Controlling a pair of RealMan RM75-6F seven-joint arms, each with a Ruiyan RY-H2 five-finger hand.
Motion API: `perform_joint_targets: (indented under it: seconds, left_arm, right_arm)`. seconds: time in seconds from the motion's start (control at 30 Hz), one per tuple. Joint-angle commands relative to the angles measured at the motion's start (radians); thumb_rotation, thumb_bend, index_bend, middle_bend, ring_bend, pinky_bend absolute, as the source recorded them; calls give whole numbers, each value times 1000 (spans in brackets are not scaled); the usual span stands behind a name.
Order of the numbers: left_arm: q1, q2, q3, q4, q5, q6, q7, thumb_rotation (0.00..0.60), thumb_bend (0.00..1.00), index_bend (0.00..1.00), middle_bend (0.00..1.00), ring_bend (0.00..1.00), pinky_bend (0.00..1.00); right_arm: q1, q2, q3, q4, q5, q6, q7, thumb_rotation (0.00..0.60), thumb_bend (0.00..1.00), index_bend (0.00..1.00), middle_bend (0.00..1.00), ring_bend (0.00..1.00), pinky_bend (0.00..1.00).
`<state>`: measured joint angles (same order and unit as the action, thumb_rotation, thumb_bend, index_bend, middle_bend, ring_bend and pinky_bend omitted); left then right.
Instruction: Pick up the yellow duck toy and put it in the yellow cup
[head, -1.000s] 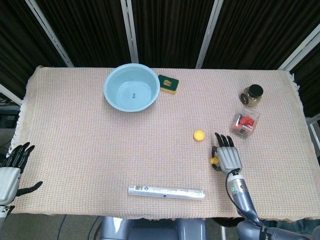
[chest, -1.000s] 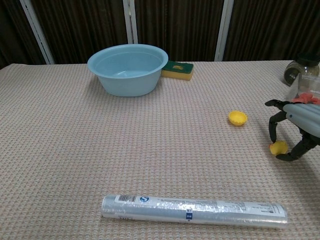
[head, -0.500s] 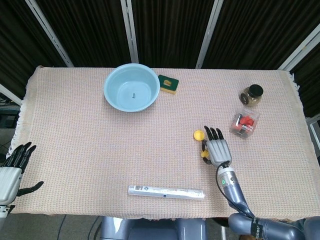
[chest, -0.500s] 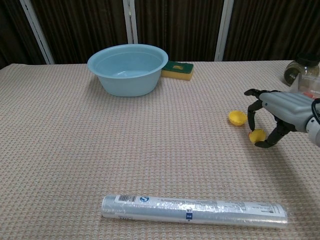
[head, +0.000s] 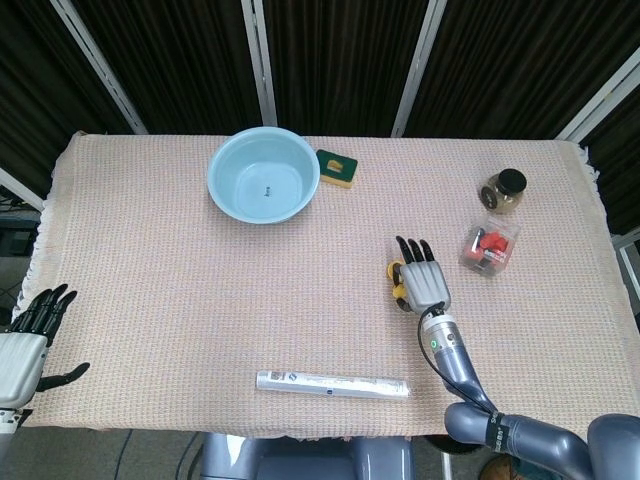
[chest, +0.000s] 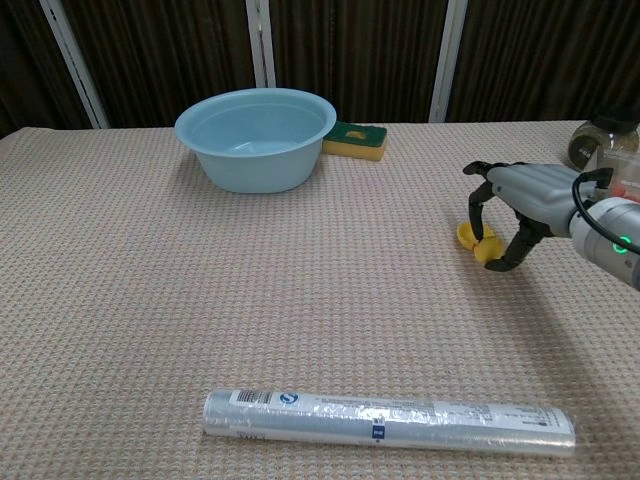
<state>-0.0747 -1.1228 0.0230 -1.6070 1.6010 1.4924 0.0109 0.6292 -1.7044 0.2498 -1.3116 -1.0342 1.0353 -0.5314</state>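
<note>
Worktop (head: 150, 250): woven cloth cover, everything sits on it.
Blue bowl (head: 264, 175): far side, left of centre.
Right robot hand (head: 421, 282): pinching the yellow duck toy (chest: 489, 251), hanging right beside the yellow cup (chest: 468, 235).
Left robot hand (head: 25, 335): off the near-left edge, fingers spread, holding nothing.
Yellow cup: right of centre, mostly hidden under the fingers from above.

The right hand (chest: 515, 200) has a smooth silver-grey shell across its back and slim black fingers (chest: 478, 205). A thin black cable loops over its wrist. The forearm behind is rounded, glossy grey, with a small green light. The left hand (head: 25, 345) shares the grey back and black fingers.
</note>
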Motion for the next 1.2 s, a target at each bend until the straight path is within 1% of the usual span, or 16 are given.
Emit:
perform_joint_targets:
  seconds: [0.03, 0.43, 0.87, 1.2]
  left_arm:
    - [0, 1, 1, -1, 1, 0, 0, 600, 0, 0, 0, 0, 219]
    - [-4, 3, 8, -3, 11, -4, -6, 600, 0, 0, 0, 0, 219]
    - [-8, 9, 12, -10, 3, -20, -11, 600, 0, 0, 0, 0, 220]
    - [-9, 11, 12, -15, 1, -22, -6, 600, 0, 0, 0, 0, 220]
  right_arm:
    - [15, -9, 5, 21, 7, -11, 3, 600, 171, 554, 0, 0, 0]
    - [61, -31, 15, 99, 12, -46, 30, 600, 171, 554, 0, 0, 0]
    - [81, -17, 18, 125, 20, -61, 51, 600, 171, 554, 0, 0, 0]
    - [95, -27, 19, 148, 29, -67, 59, 600, 171, 554, 0, 0, 0]
